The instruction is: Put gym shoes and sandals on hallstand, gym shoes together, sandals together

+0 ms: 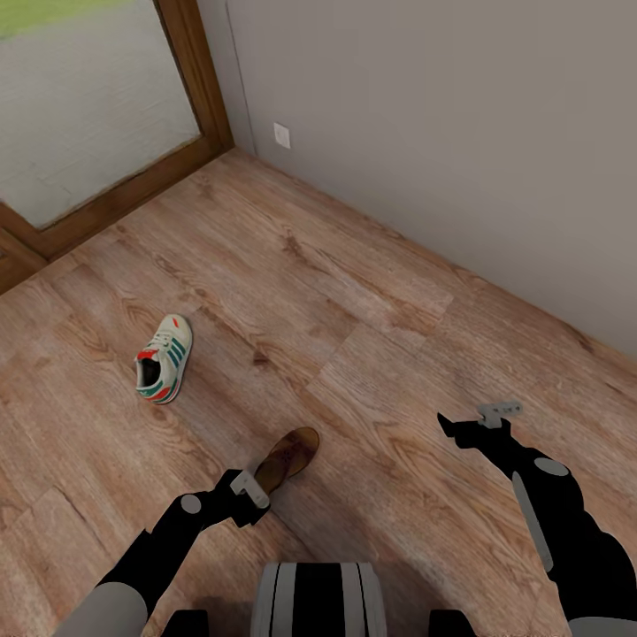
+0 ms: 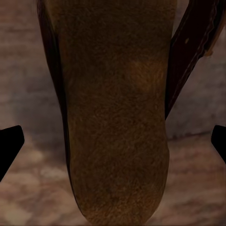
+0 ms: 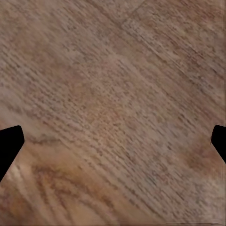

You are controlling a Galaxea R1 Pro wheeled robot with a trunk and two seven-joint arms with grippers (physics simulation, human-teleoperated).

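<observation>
On the corridor floor point(image 1: 372, 292) — sandal point(image 1: 287, 456), gym shoe point(image 1: 165, 357).

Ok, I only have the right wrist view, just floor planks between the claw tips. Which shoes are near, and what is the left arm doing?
Observer: One sandal lies on the floor right at the left claw.
Operator: Is it gripped?
Observer: No. In the left wrist view the sandal's insole sits between the open fingertips, which stand wide apart.
Operator: Any sneaker?
Observer: One gym shoe sits farther out on the left.
Operator: And my right claw?
Observer: The right claw is open above bare floor.
</observation>
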